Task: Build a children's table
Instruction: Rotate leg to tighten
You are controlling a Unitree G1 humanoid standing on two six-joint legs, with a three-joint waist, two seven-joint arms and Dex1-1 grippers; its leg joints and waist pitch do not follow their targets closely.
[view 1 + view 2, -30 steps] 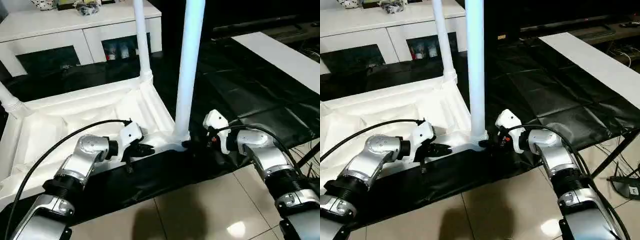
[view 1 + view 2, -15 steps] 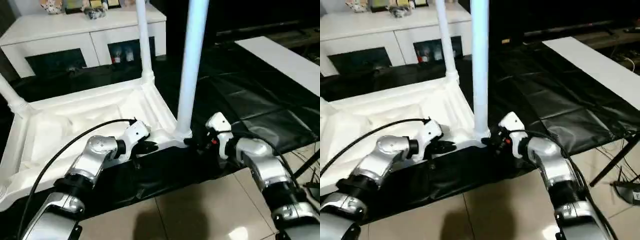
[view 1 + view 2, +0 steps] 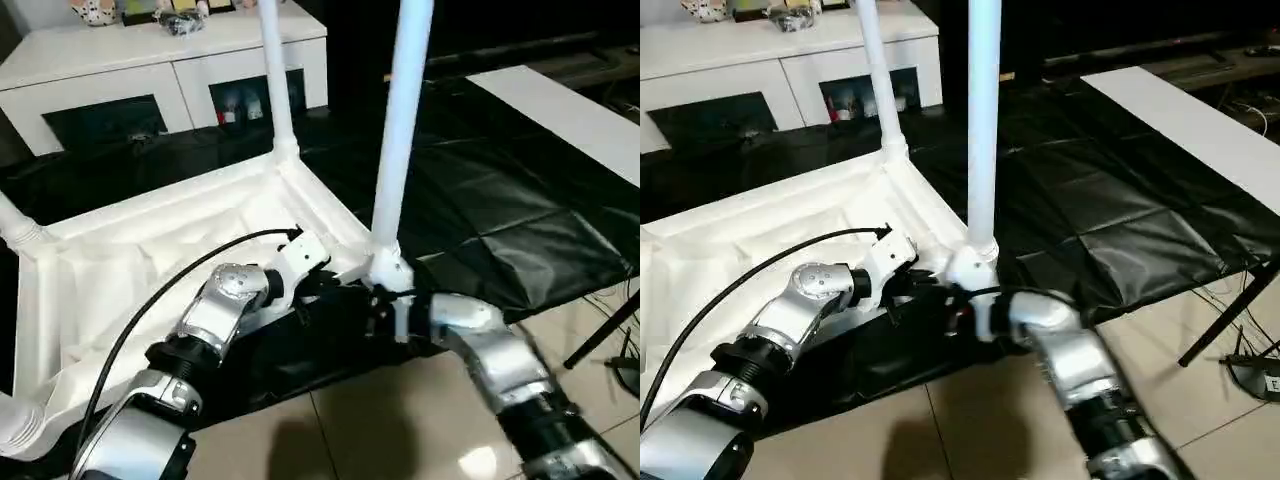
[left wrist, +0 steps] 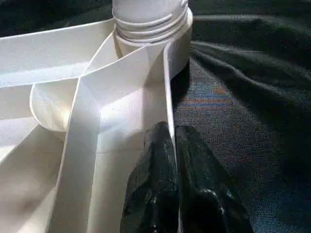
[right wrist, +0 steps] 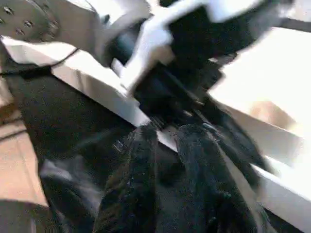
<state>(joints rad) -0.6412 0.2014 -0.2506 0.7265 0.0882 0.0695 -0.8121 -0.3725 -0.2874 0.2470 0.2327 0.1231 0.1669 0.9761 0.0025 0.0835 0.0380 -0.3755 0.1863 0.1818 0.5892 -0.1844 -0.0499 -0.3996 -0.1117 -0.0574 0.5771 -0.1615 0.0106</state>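
I see the white plastic tabletop [image 3: 150, 250] lying upside down on the black-covered work table [image 3: 500, 190], with long white legs [image 3: 400, 130] standing up. My left gripper [image 4: 171, 141] pinches the tabletop's near rim beside the right corner leg. My right gripper [image 5: 167, 141] sits below that corner, fingers almost together, holding nothing.

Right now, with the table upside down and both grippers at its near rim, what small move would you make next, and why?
Probably move the right gripper back to the right, to the outer side of the corner leg, away from the rim beside the left gripper, which is already shut on it. The tabletop lies inverted with legs upright; the left gripper alone can steady the rim while the right works at the corner leg.
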